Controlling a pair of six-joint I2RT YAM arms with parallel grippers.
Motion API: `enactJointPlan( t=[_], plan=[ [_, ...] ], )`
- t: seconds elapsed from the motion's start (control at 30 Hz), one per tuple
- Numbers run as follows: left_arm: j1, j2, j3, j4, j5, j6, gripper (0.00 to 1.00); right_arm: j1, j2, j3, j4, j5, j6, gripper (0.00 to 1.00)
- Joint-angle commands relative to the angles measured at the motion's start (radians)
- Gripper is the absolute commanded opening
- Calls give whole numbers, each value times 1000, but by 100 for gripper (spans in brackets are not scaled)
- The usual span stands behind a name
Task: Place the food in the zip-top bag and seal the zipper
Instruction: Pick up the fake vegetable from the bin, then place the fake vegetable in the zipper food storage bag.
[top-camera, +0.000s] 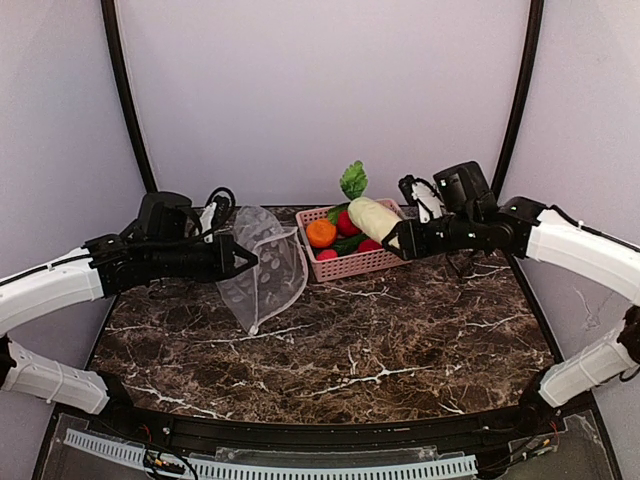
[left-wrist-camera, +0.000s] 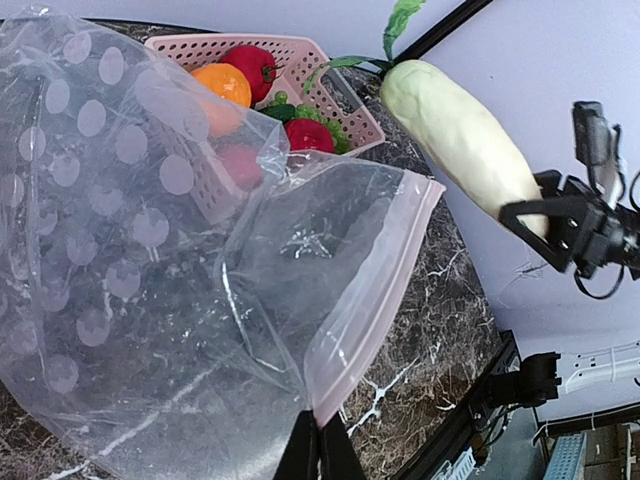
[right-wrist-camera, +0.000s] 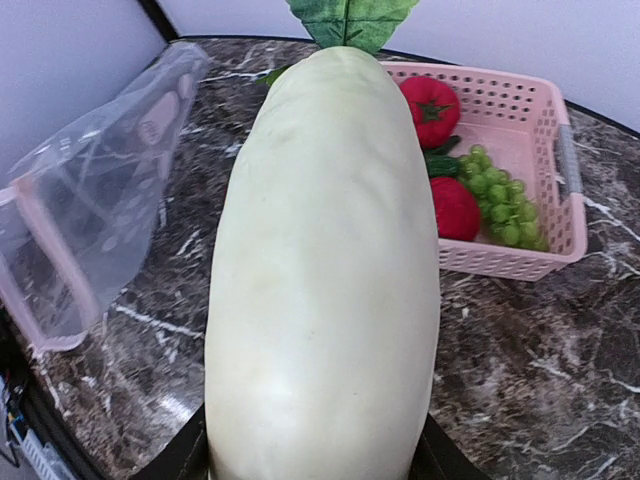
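- Your left gripper (top-camera: 250, 262) is clamped tight on the zip-top bag (top-camera: 265, 265), its fingertips pinched together on the bag's edge at one end of the pinkish zipper strip (left-wrist-camera: 375, 300).
- From that pinch the bag hangs to the left of the pink basket (top-camera: 350, 265) in the top view, close beside it. Its lower corner points down at the marble table (top-camera: 350, 350).
- The bag is clear plastic printed with white dots. In the left wrist view its mouth sags partly open, and the basket shows through the plastic.
- The zipper's slider cannot be made out in any view.
- Your right gripper (top-camera: 395, 240) grasps the long cream-white vegetable (top-camera: 372, 217) by its blunt end, one finger on each side.
- The vegetable is lifted above the basket's right half, tilted, with its green leaf (top-camera: 353, 180) pointing up and away from the gripper. It touches neither basket nor bag.
- Inside the basket you have an orange fruit (top-camera: 321, 232) at the left end and a red tomato (top-camera: 347, 222) just beside it.
- The right wrist view adds a bunch of green grapes (right-wrist-camera: 495, 195) and a second red piece (right-wrist-camera: 455, 208) at the basket's other end.
- The basket sits at the back of the table, between your two grippers.
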Motion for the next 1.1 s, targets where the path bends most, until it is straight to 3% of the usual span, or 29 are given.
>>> enactJointPlan(
  t=[0.0, 0.23, 0.57, 1.07],
  plan=[
    [3, 37, -22, 39, 14, -18, 1, 136, -135, -60, -7, -13, 98, 36],
    [3, 67, -17, 98, 18, -45, 1, 297, -258, -101, 21, 6, 167, 36],
    [5, 85, -14, 128, 19, -64, 1, 464, -265, -135, 41, 5, 159, 35],
    [5, 92, -6, 138, 40, -59, 1, 527, -161, -174, 43, 59, 214, 34]
  ],
)
